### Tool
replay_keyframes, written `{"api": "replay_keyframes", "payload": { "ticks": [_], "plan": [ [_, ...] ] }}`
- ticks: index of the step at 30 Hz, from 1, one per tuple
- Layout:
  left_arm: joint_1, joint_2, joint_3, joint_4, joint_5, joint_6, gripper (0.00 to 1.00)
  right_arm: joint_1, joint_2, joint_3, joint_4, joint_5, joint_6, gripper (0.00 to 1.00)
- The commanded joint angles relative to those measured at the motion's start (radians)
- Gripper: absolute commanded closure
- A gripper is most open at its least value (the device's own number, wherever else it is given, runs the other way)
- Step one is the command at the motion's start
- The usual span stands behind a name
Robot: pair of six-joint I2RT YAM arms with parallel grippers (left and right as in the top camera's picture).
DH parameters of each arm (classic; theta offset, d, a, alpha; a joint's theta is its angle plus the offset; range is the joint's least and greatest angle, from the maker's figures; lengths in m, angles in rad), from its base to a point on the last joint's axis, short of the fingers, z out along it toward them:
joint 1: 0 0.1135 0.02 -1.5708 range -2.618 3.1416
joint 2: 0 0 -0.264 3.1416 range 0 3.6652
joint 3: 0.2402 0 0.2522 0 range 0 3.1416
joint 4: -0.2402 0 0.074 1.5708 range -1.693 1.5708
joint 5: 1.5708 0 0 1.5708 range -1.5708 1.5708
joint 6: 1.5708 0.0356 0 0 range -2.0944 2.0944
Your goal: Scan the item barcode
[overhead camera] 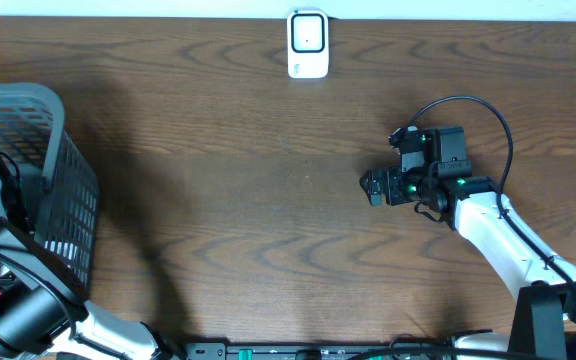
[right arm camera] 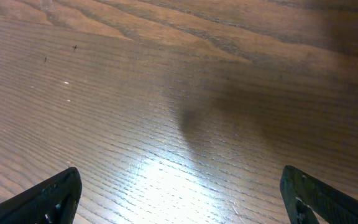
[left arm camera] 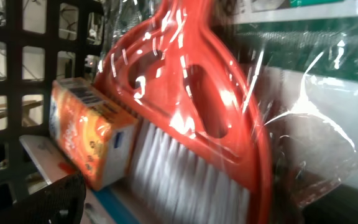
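The left hand, one dark finger (left arm camera: 45,202) showing, hung open and empty inside the grey plastic lattice basket (overhead camera: 68,200), facing an orange cardboard box (left arm camera: 89,134) beside a film-wrapped red plastic brush (left arm camera: 191,93). Gripping the box by its sides would probably leave its barcode strip uncovered for the white scanner (overhead camera: 308,44), well apart at the far edge. The right hand (overhead camera: 372,187) hovered open over bare, glossy wood-grain worktop (overhead camera: 218,180).
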Motion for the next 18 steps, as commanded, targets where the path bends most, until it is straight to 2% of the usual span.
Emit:
{"api": "replay_keyframes", "payload": {
  "ticks": [1,14,18],
  "plan": [
    [0.005,0.015,-0.029,0.011,-0.030,-0.017,0.03,0.010,0.007,-0.006,0.004,-0.018,-0.012,0.01],
    [0.005,0.137,-0.036,0.033,-0.027,-0.016,0.03,0.010,0.007,-0.006,0.003,-0.018,-0.012,0.01],
    [0.005,0.142,-0.036,0.031,-0.027,-0.016,0.16,0.010,0.007,-0.006,0.003,-0.018,-0.012,0.01]
  ]
}}
